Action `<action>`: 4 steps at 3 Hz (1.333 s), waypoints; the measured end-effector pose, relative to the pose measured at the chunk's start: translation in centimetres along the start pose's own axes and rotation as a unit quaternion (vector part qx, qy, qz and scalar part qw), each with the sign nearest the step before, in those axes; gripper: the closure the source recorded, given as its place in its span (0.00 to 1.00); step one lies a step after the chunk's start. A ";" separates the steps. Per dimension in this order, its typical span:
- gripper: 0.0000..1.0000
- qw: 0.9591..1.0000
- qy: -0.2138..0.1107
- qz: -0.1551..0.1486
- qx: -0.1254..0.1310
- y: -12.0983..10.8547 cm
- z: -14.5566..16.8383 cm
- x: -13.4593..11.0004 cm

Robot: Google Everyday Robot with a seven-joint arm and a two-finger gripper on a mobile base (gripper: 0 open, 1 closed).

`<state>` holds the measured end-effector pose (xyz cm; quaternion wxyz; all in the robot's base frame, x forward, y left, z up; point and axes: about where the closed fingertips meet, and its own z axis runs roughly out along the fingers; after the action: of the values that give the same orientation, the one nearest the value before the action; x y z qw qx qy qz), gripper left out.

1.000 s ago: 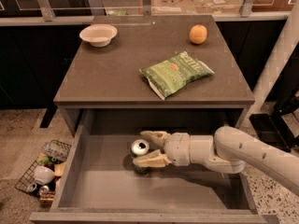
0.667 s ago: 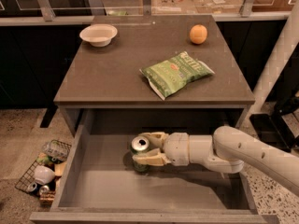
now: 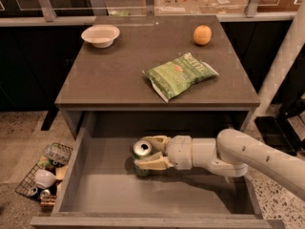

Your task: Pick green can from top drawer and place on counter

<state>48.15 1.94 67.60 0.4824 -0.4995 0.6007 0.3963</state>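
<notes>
The green can (image 3: 141, 151) stands upright in the open top drawer (image 3: 157, 194), near the middle toward the back, its silver top and pull-tab showing. My gripper (image 3: 149, 153) reaches in from the right on a white arm, and its two pale fingers (image 3: 151, 163) lie on either side of the can, closed against it. Most of the can's dark green side is hidden by the fingers. The counter (image 3: 119, 75) is the grey-brown table top directly above the drawer.
On the counter lie a flat green chip bag (image 3: 180, 74), a white bowl (image 3: 100, 35) at the back left and an orange (image 3: 202, 35) at the back right. A wire basket (image 3: 43, 175) of clutter sits on the floor left of the drawer.
The gripper and can sit in about the same place in view as a second ago; the fingers stay around the can.
</notes>
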 end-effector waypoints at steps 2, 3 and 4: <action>1.00 1.000 -0.009 -0.003 -0.016 0.1 0.5 -0.9; 1.00 0.999 -0.026 -0.004 -0.039 1.8 -1.0 -4.0; 1.00 0.998 -0.033 -0.019 -0.046 4.7 -4.3 -9.3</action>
<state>43.08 0.68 77.60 0.4857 -0.5196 0.5556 0.4306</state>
